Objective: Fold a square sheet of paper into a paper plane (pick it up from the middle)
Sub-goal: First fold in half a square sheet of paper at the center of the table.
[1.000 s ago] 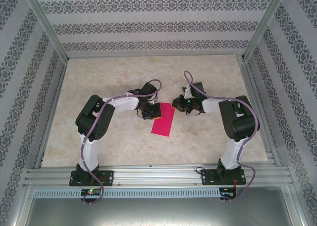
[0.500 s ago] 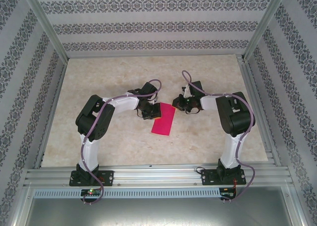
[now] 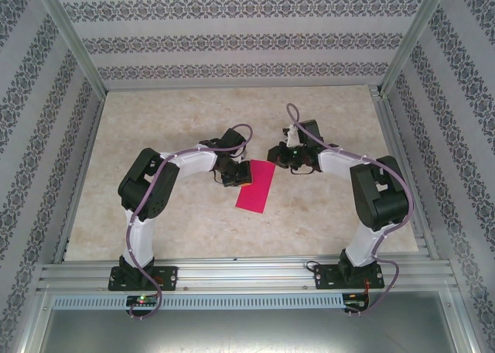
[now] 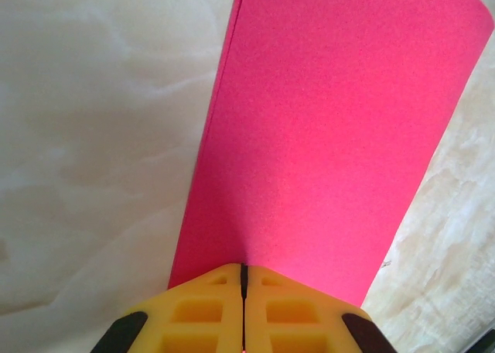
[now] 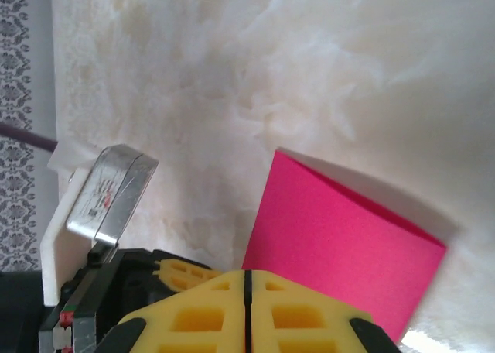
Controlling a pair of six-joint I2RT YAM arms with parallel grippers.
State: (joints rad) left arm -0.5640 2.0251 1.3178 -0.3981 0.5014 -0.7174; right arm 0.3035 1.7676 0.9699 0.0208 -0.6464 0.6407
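The magenta-pink sheet of paper [image 3: 255, 187] lies on the table as a narrow doubled rectangle, with a layered edge along its left side in the left wrist view, where the sheet [image 4: 325, 136] stretches away from the fingers. My left gripper [image 3: 235, 175] is shut, its yellow fingertips [image 4: 224, 291] down on the sheet about midway along its length; I cannot tell whether they pinch it. My right gripper [image 3: 275, 157] is shut too, its tips [image 5: 247, 274] just beside the corner of the sheet [image 5: 340, 245], holding nothing.
The beige marbled tabletop [image 3: 170, 121] spreads open around the paper. Patterned walls and aluminium rails [image 3: 232, 269] enclose it. The left gripper's body [image 5: 108, 306] sits close to my right fingers.
The right arm's elbow has swung out to the right and its gripper has edged slightly up and left by the sheet's far corner. The left arm and the paper have stayed put.
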